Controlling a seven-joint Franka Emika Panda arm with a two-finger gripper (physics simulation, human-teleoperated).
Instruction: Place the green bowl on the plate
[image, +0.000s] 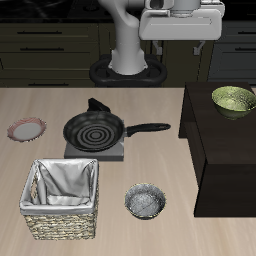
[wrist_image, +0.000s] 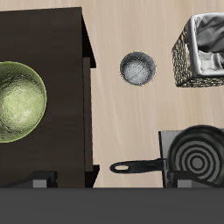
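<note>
Green bowl (image: 233, 100) sits on dark cabinet (image: 220, 150), upper right of exterior frame. Plate (image: 26, 129) at left edge, beside pan (image: 95, 131). Gripper (image: 180, 20) high at top; jaws' state unclear.

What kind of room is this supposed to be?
Most likely a simulated kitchen: a black frying pan sits on a small burner, bowls such as the green bowl stand about, and dark cabinets run along the back.
</note>
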